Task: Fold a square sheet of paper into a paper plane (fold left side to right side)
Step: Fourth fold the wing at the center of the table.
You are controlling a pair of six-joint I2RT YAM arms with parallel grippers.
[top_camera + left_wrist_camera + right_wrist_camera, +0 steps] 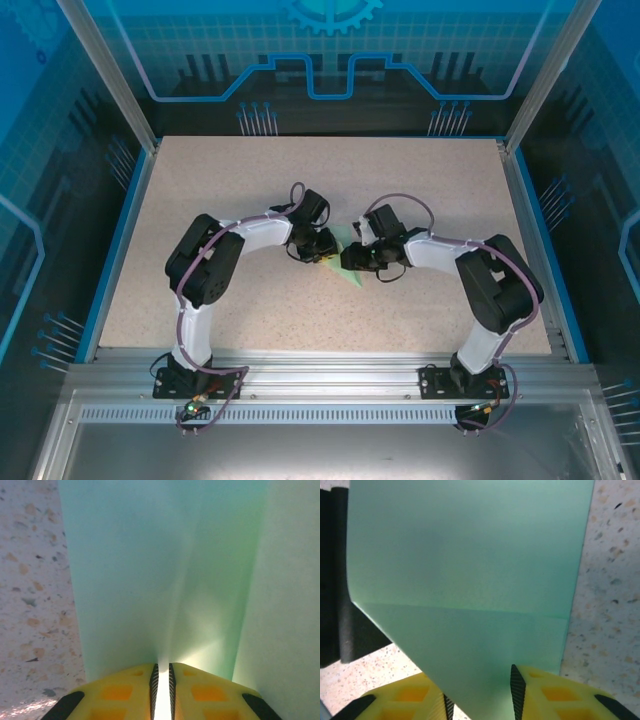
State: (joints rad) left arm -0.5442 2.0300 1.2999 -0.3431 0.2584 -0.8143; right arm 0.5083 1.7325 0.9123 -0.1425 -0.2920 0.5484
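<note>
the square sheet of paper [350, 277], creased, sits mid-surface [430, 190] between the two hands; i cannot tell if it is lifted clear. the right hand [480, 685] stands spread around the sheet's edge without clamping it, so only the left hand [161, 672], pinching a fold, holds it. likely risk: the sheet sags or swivels and the fold lands off-line. both arms bend inward, wrists almost meeting.

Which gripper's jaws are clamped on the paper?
The left gripper: jaws pinched tight on the green paper. On the right gripper the jaws stand apart around it.
</note>
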